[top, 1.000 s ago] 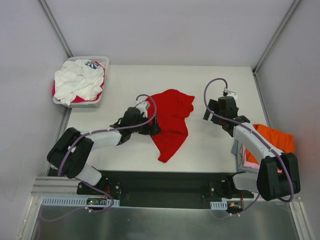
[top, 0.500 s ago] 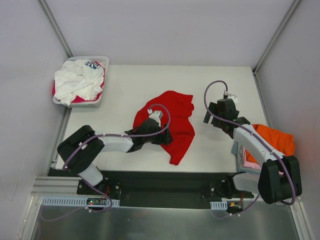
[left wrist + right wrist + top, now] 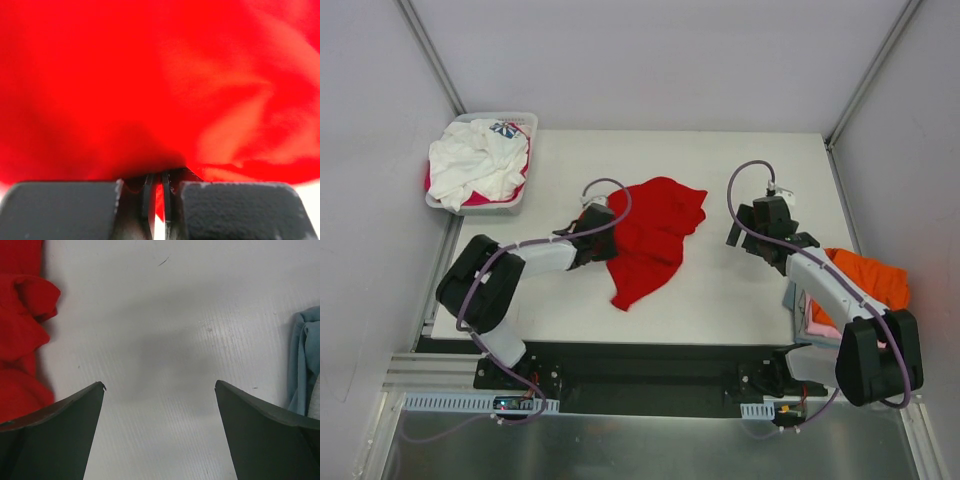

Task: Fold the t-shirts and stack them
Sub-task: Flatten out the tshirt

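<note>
A crumpled red t-shirt [image 3: 655,235] lies at the middle of the white table [image 3: 740,160]. My left gripper [image 3: 603,240] is shut on its left edge; the left wrist view is filled with red cloth [image 3: 160,85] pinched between the closed jaws [image 3: 160,192]. My right gripper [image 3: 745,228] hovers open over bare table to the right of the shirt, nothing between its fingers [image 3: 60,420]. The right wrist view shows the red t-shirt [image 3: 22,340] at left and light blue-grey cloth [image 3: 305,365] at right. Orange [image 3: 868,275] and pink [image 3: 817,318] t-shirts lie at the right edge.
A white slotted basket [image 3: 510,200] at the back left holds a white printed t-shirt [image 3: 475,165] over magenta cloth [image 3: 478,198]. Grey walls enclose the table on three sides. The arm bases sit on a black rail [image 3: 640,370] at the near edge.
The left gripper has closed on the red t-shirt's left edge after sweeping right and back left. The shirt's lower tail has shifted left. The right arm has barely moved.
</note>
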Tool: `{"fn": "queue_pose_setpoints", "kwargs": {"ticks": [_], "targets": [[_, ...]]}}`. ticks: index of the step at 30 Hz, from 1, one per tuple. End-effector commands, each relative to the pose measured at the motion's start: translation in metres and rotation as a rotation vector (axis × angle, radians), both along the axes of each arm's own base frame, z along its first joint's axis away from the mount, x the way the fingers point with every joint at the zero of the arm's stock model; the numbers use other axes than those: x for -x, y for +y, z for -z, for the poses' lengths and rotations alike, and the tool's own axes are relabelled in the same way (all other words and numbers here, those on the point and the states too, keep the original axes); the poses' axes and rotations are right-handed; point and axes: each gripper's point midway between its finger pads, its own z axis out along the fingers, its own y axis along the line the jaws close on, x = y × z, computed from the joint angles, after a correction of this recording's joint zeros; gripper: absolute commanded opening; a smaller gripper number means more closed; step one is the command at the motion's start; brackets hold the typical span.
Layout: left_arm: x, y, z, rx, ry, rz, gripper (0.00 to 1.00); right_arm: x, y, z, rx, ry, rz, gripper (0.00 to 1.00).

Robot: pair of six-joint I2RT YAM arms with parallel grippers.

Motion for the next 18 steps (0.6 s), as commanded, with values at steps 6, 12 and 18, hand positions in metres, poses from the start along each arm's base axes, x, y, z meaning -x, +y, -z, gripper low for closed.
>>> {"fn": "queue_pose_setpoints", "kwargs": {"ticks": [6,12,18], "targets": [[-0.051,0.156,-0.072,-0.196,-0.129,-0.248,0.14,-0.044,0.036,-0.021,-0.06,-0.057,-0.075,0.99],[-0.034,0.163,-0.077,-0.165,-0.129,-0.312,0.8,-0.07,0.113,-0.015,-0.031,-0.025,-0.317,0.98],[0.007,0.185,-0.045,-0.195,-0.051,-0.425,0.78,-0.072,0.17,0.002,-0.041,-0.003,-0.489,0.95]]}}
